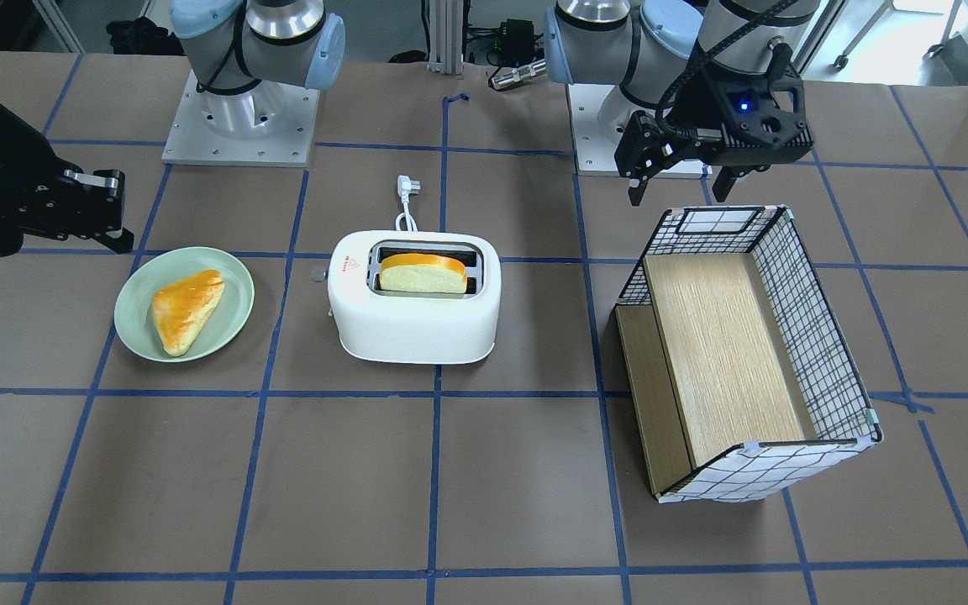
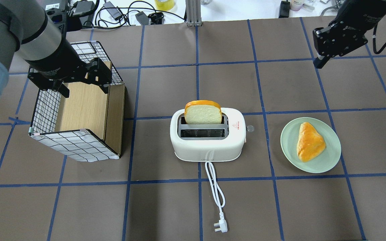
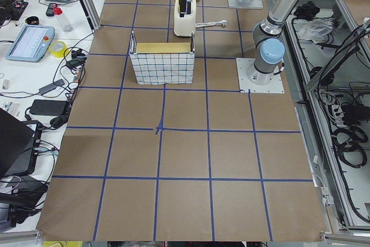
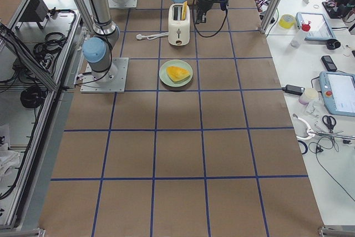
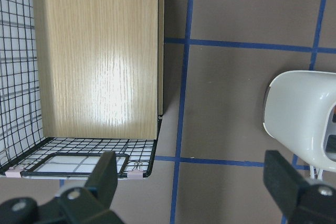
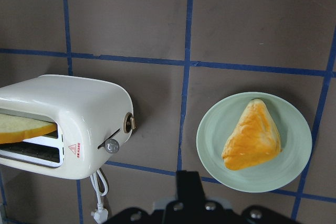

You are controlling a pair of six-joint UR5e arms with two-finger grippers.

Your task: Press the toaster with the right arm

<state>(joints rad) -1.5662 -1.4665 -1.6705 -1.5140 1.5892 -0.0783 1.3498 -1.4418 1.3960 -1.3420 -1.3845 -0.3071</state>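
Observation:
The white toaster (image 2: 209,147) stands mid-table with a bread slice (image 2: 203,112) upright in one slot. Its cord and plug (image 2: 220,227) trail toward the robot. Its lever knob (image 6: 111,146) sits on the end face that faces the green plate. My right gripper (image 2: 317,63) hovers high, beyond and to the right of the plate and well apart from the toaster. Its fingers look shut and empty in the right wrist view (image 6: 188,179). My left gripper (image 2: 84,88) is open and empty over the basket's far end.
A green plate (image 2: 290,147) holding a triangular bun (image 2: 309,142) lies right of the toaster. A wire-grid basket (image 2: 45,107) with a wooden liner lies tipped on its side to the toaster's left. Brown paper with blue tape lines covers the table.

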